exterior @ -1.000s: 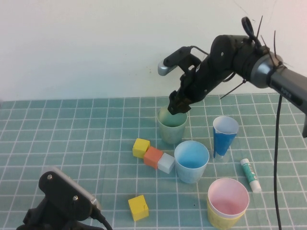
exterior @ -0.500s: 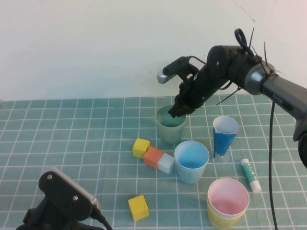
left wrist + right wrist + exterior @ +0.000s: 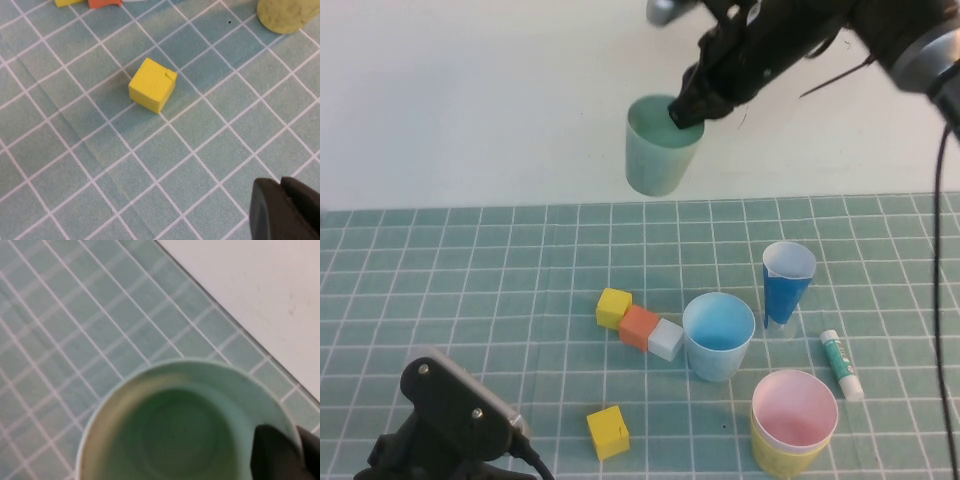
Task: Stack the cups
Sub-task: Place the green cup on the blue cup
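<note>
My right gripper [image 3: 686,108] is shut on the rim of the sage green cup [image 3: 658,147] and holds it high above the back of the table; in the right wrist view the cup's [image 3: 185,425] rim sits between the fingers. The light blue cup [image 3: 718,336] stands upright near the middle. The pink cup [image 3: 795,410] sits nested in the yellow cup [image 3: 772,457] at the front right; the yellow cup also shows in the left wrist view [image 3: 287,15]. My left gripper [image 3: 281,200] is shut and empty, well above the table at the front left.
A narrow dark blue cone cup [image 3: 787,285] stands right of the light blue cup. Yellow [image 3: 614,307], orange [image 3: 641,326] and white [image 3: 667,340] blocks lie in a row; another yellow block [image 3: 608,432] lies in front. A glue stick [image 3: 842,365] lies at the right.
My right gripper has lifted the sage green cup from the table straight up and slightly left. The left arm has not moved.
</note>
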Robot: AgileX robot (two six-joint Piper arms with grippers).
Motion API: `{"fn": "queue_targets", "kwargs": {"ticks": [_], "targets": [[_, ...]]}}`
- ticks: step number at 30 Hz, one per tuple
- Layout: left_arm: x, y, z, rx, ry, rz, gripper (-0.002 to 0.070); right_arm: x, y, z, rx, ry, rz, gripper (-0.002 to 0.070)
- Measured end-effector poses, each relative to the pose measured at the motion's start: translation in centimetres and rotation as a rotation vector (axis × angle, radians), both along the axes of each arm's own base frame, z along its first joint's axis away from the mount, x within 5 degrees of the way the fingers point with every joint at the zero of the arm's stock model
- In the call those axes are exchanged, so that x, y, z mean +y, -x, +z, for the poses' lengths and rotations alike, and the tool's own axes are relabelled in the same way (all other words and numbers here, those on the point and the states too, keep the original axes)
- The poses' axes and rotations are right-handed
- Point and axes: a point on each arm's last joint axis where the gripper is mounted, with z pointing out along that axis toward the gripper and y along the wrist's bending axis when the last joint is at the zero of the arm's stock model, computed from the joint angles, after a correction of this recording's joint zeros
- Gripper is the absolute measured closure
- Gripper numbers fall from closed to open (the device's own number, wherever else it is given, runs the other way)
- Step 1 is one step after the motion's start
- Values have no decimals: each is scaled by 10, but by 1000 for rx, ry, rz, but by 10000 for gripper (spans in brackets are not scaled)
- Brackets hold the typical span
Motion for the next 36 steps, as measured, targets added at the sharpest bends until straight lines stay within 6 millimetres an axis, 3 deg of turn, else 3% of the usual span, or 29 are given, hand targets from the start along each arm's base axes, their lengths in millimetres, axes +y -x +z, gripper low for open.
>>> {"fn": "queue_targets", "kwargs": {"ticks": [3,6,11,19,24,29,32,36], "targets": [[0,0,0,-1,-1,-1,676,-1,15,23,-7,-19,22,654],[0,0,0,-1,-3,-1,676,2,31,27,0,62,34,654],[0,0,0,-2,-4,-1,676,6,57,-4,82,281,60,654],[0,0,0,-3,-5,-2,676,-1,77,-64,234,365,64,654],[0,-1,0,-12,-4,-5,676,-2,77,-82,222,357,46,655],[-1,-1,1,-24,4,-8,676,-1,75,-83,196,338,29,650],[-1,-1,1,-27,5,-9,676,-1,75,-83,191,334,27,605],[-1,-1,1,-27,5,-9,676,-3,76,-83,214,338,18,463]]}}
